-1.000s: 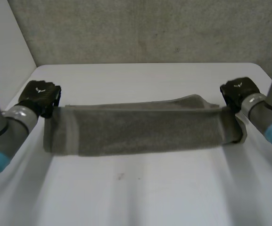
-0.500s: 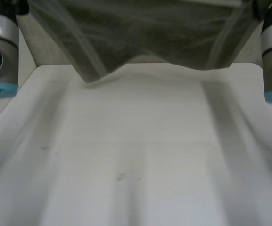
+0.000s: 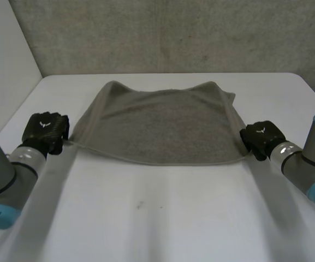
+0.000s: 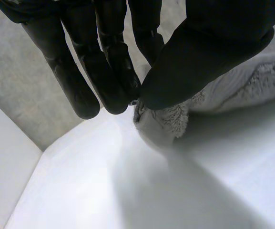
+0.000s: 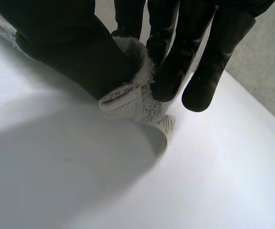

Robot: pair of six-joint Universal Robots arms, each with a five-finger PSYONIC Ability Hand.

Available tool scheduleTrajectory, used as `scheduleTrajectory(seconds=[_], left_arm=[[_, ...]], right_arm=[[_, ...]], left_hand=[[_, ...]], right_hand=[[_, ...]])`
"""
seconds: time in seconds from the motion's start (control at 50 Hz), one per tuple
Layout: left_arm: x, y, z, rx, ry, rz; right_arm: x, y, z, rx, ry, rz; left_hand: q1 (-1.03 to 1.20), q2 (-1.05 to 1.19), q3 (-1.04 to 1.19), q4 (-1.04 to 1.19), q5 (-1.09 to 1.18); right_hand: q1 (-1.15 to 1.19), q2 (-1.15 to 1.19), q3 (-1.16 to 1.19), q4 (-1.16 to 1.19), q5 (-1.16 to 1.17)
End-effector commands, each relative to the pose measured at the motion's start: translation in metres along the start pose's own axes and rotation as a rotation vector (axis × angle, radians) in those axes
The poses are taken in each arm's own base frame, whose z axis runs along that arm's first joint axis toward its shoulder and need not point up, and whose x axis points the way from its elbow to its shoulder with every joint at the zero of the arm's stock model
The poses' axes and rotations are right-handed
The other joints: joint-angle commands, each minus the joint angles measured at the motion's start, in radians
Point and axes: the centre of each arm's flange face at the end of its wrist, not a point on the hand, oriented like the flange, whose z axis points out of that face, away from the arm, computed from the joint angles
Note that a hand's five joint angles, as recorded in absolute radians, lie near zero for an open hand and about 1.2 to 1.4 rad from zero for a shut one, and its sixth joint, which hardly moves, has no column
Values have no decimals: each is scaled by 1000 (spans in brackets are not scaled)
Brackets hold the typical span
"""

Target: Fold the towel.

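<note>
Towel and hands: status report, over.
Left hand pinching near left corner of towel. Right hand pinching near right corner. Towel spread open on table.

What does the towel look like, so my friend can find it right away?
Look at the white table before the grey wall. Spread on its far half lies the towel, its near corners pinched by the black left hand and right hand. It is the only soft, fuzzy grey thing there.
</note>
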Motion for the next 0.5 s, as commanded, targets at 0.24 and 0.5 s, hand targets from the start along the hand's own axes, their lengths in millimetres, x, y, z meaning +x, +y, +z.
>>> scheduleTrajectory(seconds=[0.24, 0.5], left_arm=[[-29, -28, -27, 66, -98, 40], [-28, -25, -28, 59, -97, 38]], right_arm=[[14, 11, -15, -29, 55, 418], [19, 11, -13, -13, 73, 395]], left_hand=[[193, 178, 179, 178, 184], [193, 178, 179, 178, 184]], right_hand=[[-275, -389, -430, -430, -310], [-290, -404, -445, -445, -325]])
